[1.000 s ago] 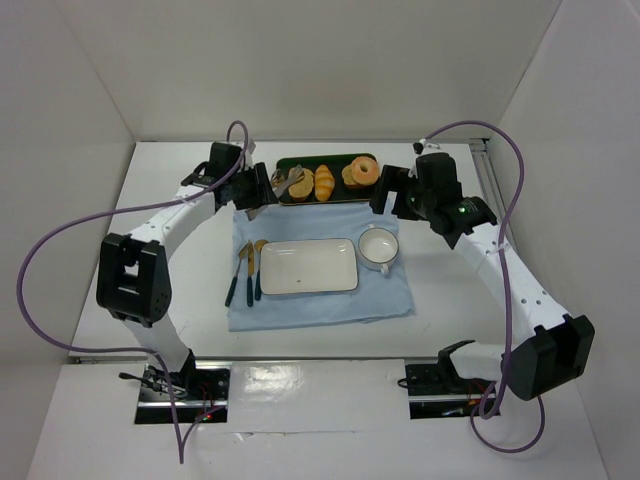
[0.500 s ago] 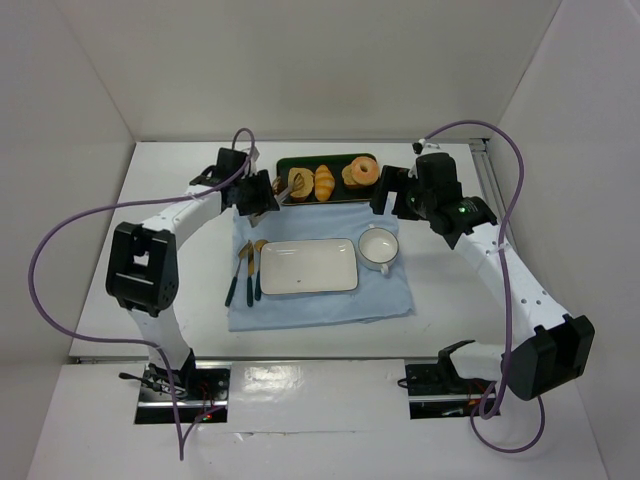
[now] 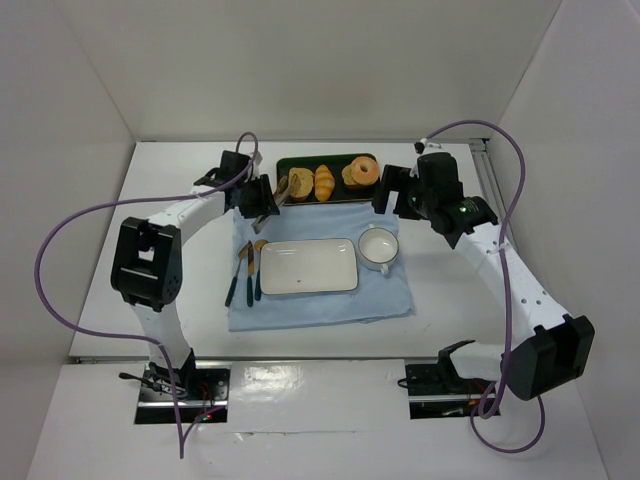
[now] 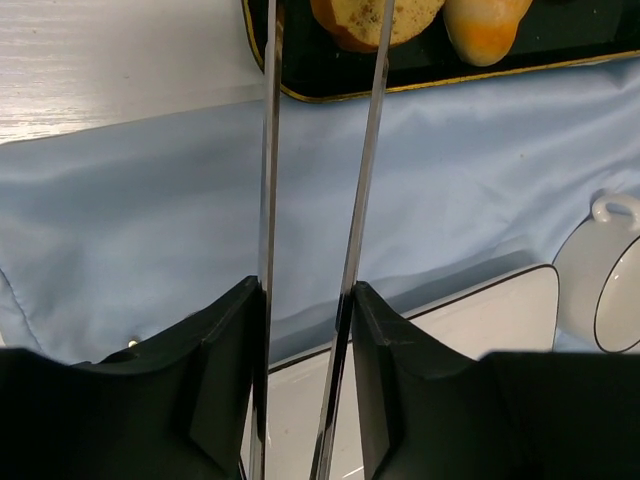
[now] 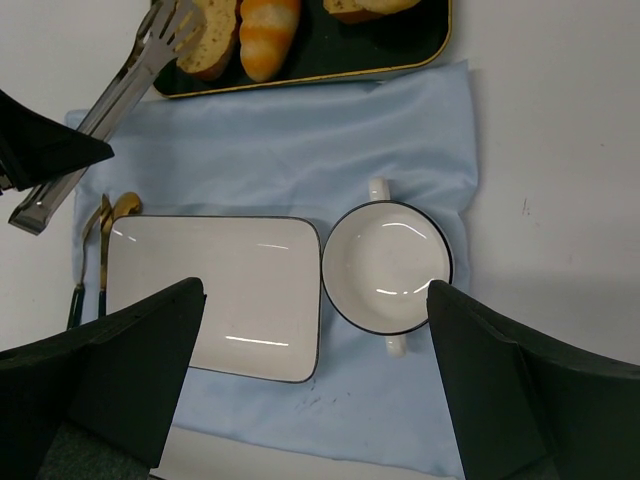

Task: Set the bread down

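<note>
The left gripper (image 4: 305,390) is clamped on a pair of tongs (image 4: 268,150). Their blades run to the top of the wrist view and sit spread about the left part of the bread (image 4: 345,22), which lies on the dark tray (image 5: 330,60) at the frame's upper edge. I'd say this is the pick-up: squeeze next, lift, then carry down to the white plate (image 5: 210,295). The right gripper (image 3: 392,190) hangs wide open, upper right.

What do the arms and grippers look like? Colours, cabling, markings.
The left arm and right arm have white links with blocky black joint housings; a purple cable loops along each. The left gripper and right gripper are black, with broad angular fingers. A green light glows near the right wrist. No readable markings.
</note>
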`<state>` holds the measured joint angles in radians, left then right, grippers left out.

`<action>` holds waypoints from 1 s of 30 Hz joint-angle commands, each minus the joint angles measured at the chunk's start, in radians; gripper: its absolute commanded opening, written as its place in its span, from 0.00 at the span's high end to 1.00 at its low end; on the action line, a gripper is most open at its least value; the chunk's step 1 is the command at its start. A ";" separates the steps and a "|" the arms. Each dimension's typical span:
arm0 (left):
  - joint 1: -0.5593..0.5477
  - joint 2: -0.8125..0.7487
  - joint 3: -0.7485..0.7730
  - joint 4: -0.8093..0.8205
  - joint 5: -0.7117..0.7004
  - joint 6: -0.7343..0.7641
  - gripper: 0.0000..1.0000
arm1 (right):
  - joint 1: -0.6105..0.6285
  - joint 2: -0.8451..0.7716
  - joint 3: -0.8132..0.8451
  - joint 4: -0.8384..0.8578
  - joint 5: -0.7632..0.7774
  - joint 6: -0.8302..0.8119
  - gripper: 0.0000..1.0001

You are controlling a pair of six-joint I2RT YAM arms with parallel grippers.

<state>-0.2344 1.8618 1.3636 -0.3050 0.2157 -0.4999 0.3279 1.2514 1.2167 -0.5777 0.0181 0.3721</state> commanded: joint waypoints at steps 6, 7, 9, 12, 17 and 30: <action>-0.002 0.033 0.051 0.015 0.077 0.035 0.56 | -0.010 -0.015 0.018 0.022 0.006 -0.013 0.01; -0.002 0.033 0.060 0.015 0.077 0.035 0.58 | -0.010 -0.015 0.018 0.022 0.006 -0.004 0.01; -0.002 0.033 0.060 0.015 0.077 0.035 0.61 | -0.010 -0.015 0.018 0.022 0.006 -0.004 0.01; -0.002 0.033 0.060 0.015 0.086 0.035 0.68 | -0.010 -0.015 0.009 0.022 0.006 -0.004 0.01; -0.002 0.013 0.060 0.006 0.076 0.035 0.80 | -0.010 -0.015 0.009 0.022 -0.003 -0.004 0.01; 0.017 -0.153 0.060 0.006 0.065 0.035 0.89 | -0.010 -0.006 0.009 0.032 -0.021 0.005 0.01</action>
<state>-0.2283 1.8046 1.3819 -0.3313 0.2672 -0.4927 0.3244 1.2514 1.2167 -0.5774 0.0067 0.3763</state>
